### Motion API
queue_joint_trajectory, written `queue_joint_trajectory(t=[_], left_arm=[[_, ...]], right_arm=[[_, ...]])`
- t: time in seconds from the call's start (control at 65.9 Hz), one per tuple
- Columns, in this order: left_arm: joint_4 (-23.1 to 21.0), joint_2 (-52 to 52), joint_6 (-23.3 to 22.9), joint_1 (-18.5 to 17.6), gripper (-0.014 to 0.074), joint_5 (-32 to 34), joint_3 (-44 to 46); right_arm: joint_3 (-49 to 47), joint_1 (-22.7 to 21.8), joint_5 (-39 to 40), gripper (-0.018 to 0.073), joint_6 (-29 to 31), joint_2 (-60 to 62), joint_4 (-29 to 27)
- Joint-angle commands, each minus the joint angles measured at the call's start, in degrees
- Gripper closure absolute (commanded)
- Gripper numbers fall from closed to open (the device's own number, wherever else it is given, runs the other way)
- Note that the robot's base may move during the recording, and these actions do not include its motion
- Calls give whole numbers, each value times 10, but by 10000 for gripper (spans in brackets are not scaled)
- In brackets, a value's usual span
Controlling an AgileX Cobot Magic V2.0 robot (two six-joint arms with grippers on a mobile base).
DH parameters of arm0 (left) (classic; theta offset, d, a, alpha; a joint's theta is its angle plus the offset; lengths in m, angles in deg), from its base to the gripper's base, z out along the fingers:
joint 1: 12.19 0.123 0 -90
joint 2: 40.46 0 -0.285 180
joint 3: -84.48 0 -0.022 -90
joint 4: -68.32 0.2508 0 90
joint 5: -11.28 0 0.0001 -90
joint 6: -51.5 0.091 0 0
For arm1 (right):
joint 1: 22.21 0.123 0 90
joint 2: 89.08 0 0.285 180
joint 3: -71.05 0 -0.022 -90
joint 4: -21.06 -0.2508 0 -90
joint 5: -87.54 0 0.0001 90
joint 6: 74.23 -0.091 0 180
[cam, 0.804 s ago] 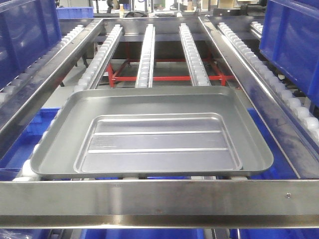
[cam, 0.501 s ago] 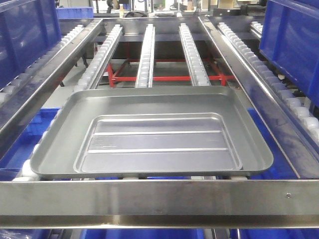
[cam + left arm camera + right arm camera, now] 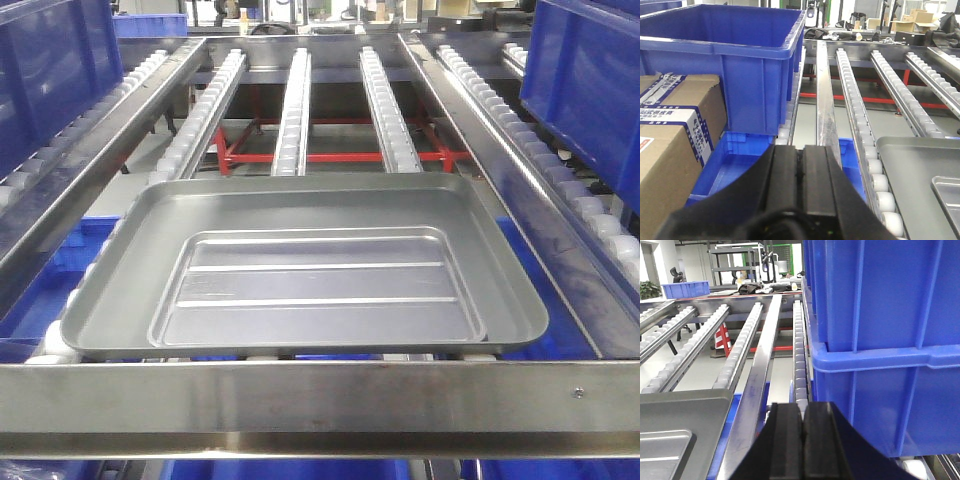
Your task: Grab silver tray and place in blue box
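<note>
Cardboard boxes sit left of white roller tracks above a red frame.

Silver tray, apparently level, on rollers

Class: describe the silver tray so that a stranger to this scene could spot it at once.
Find the roller conveyor between the blue crates. At its near end, just behind the flat steel crossbar, lies the silver tray. Unlike the bar, it is a shallow pan with rounded corners, raised rim and a recessed, two-ridged centre.
</note>
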Motion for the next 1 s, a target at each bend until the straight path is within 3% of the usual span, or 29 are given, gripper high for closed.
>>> queue_joint_trajectory(t=[0.0, 0.167, 0.212, 0.273, 0.319, 0.364, 0.516, 0.637, 0.759, 0.986], left_arm=[[-4, -10, 1, 0, 700, 51, 1], [-26, -10, -4, -2, 700, 69, 17], [-9, -8, -4, -2, 700, 66, 39], [44, 0, -4, -2, 700, 39, 80], [72, 15, -4, -2, 700, -1, 120], [74, 38, -4, -2, 700, -62, 163], [-21, 165, -4, -2, 700, -277, 311], [-28, 297, -3, -2, 700, -377, 368], [-51, 390, -3, -2, 700, -396, 371], [-93, 499, -3, -2, 700, -377, 374]], right_arm=[[1, -2, 54, 510, 5, 12, 0], [-17, -1, 40, 510, 4, 12, 0], [-38, -1, 10, 510, 4, 10, 0], [-72, -1, -28, 510, 4, 0, 0], [-103, -1, -55, 510, 4, -12, 0], [-135, -1, -90, 510, 5, -31, 0], [-255, -1, -264, 510, 5, -144, 0], [-317, -1, -371, 510, 5, -264, 0], [-340, -1, -435, 510, 5, -376, -3], [-343, -1, -463, 510, 4, -485, -12]])
